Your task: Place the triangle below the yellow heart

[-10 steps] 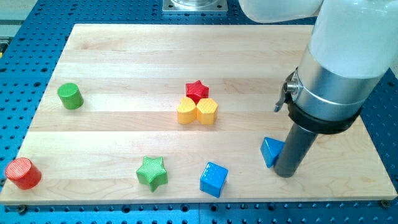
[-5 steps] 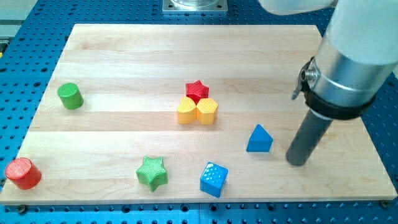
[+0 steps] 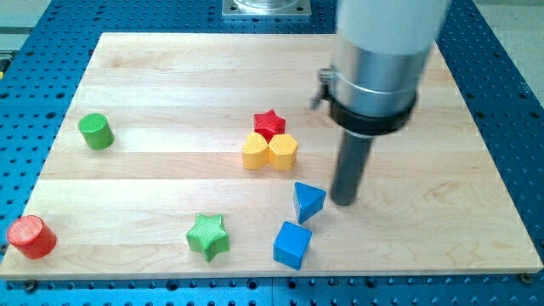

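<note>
On the pale wooden counter (image 3: 170, 85), going from the view's left, a red plastic cylinder (image 3: 31, 237) sits at the bottom-left corner and a green plastic cylinder (image 3: 96, 131) sits higher up, both well apart from the action. Further right a green plastic star (image 3: 208, 235) lies near the bottom edge, and near the middle a cluster of three touches together: a yellow plastic heart (image 3: 255, 151), a yellow plastic hexagon (image 3: 283, 152) on its right, and a red plastic star (image 3: 270, 124) above them. Right of the green star, a blue plastic cube (image 3: 291, 245) rests near the bottom edge, and the blue plastic triangle (image 3: 308, 201) sits just above it, very close to it or touching, below and to the right of the yellow pair. My tip (image 3: 343, 202) stands just beside the triangle on its right side, level with it; there are no jaws on this rod, so nothing is gripped, only pushed. The deciding relation: the triangle lies directly to the view's left of my tip, and the spot under the yellow heart lies further left still, slightly higher than the triangle. I judge a leftward push suits, though the blue cube just below could catch the triangle's lower edge.
</note>
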Tool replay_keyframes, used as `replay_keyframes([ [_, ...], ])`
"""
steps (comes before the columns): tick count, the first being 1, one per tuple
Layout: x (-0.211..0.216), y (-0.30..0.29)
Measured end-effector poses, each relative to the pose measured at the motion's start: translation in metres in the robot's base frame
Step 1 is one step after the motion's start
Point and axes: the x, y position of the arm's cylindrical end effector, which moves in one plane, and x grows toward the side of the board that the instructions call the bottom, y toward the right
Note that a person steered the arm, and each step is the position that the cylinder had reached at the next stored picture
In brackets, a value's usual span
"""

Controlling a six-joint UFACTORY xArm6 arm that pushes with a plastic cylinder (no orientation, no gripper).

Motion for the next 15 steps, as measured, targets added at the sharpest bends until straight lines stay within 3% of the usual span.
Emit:
replay_keyframes([
  [1,0.022,-0.009],
  [3,-0.009,-0.074],
  [5,0.029,-0.06],
  [8,0.031,-0.109],
  [12,-0.023,-0.109],
  [15,-0.023,-0.159],
])
